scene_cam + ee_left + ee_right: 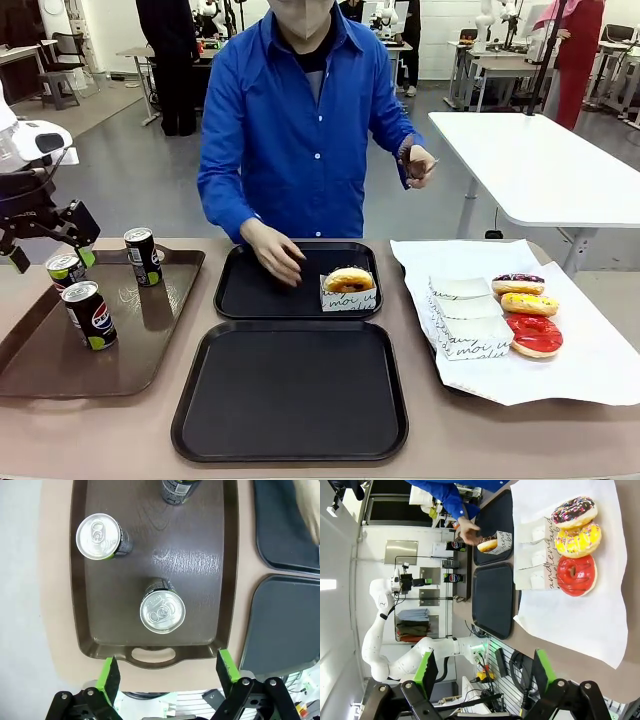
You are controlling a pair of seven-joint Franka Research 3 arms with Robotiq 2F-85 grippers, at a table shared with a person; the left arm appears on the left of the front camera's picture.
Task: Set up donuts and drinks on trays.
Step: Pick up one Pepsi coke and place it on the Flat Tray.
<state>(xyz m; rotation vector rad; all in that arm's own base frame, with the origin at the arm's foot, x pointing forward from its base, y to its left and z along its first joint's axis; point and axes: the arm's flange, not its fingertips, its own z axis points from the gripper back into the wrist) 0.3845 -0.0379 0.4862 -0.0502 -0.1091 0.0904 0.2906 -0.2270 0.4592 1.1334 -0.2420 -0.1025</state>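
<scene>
Currently one boxed donut [349, 281] sits in the right half of the far black tray [250, 295], with the script on its white paper box facing me. The person's hand [275, 252] rests on that tray just beside it, so I judge the person is doing the donut side of the job. Directly in front, the near black tray [290, 395] lies bare, ready for its own set. Three unboxed donuts [529, 304], one dark with sprinkles, one yellow and one red, lie in a row on the white paper sheet [580, 370] at my right, just beside some empty white boxes [465, 322]. They look laid out as stock within the person's reach. Three black soda cans [143, 256] stand upright and apart on the brown tray [150, 345] at my left, and none is on a black tray yet.

My left pincer [52, 262] hangs above that brown tray with its green pads spread wide and nothing between them. In its wrist view the can nearest me [162, 611] stands in line between the pads, so I judge it is lined up for a pick from above. My right pincer [484, 669] is also spread and empty, held high above the right end of the tan surface [110, 430], presumably to leave the person room
</scene>
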